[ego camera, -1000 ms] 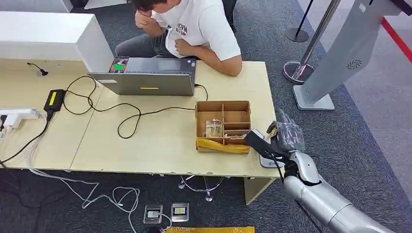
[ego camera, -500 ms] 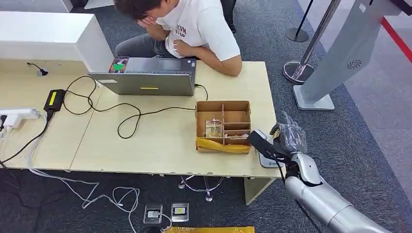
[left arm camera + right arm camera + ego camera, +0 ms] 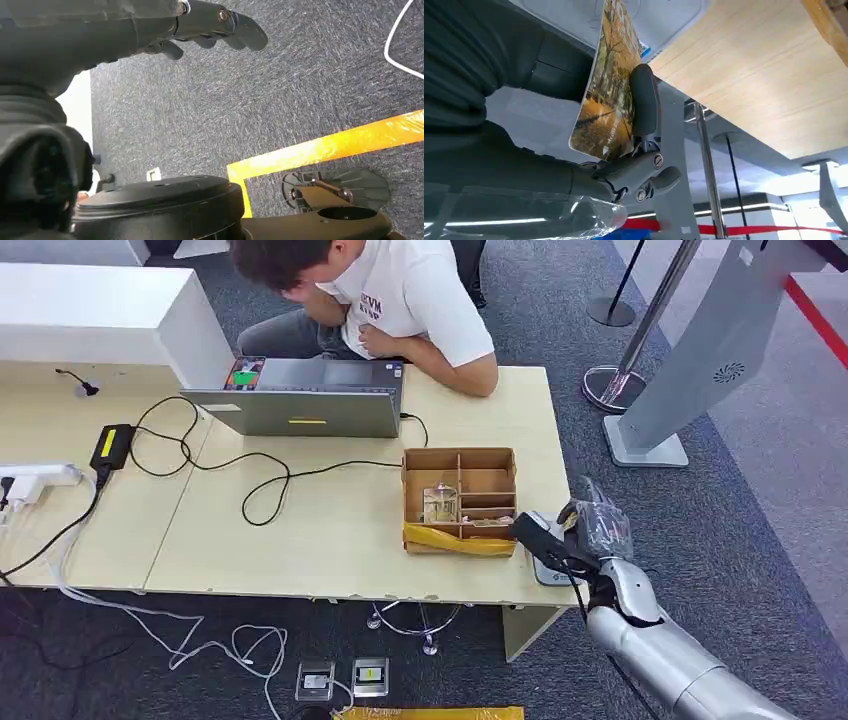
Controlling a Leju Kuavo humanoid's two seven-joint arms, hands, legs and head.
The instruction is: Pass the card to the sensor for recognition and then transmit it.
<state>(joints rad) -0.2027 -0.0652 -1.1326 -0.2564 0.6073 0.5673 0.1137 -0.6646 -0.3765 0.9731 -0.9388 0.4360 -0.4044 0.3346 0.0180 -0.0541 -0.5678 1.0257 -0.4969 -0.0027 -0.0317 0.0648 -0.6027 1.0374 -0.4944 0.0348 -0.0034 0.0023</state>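
Cardboard box [image 3: 459, 498] is sitting on the wooden table [image 3: 330, 530] near its right end, split into several compartments; one left compartment is holding a small clear-wrapped item [image 3: 439, 504], too small to identify, and the other compartments' contents are hard to make out. Yellow tape strip [image 3: 458, 540] is running along the box's near wall. Just beside the box, at the table's right edge, a pale flat sensor [image 3: 548, 552] is lying on the tabletop. Right hand [image 3: 590, 528], partly wrapped in clear plastic film, is hovering over the sensor and gripping the card [image 3: 610, 90]: the wrist view is showing the card, printed with an autumn tree scene, pinched between the thick thumb [image 3: 644, 102] and the darker fingers, its far edge close to the sensor face; contact cannot be told. Left hand [image 3: 200, 25] is hanging over grey carpet, fingers spread and holding nothing. A person [image 3: 390, 300] in a white shirt is leaning over a grey laptop [image 3: 305, 400] at the table's far side, black cables [image 3: 230, 465] trailing across the top.
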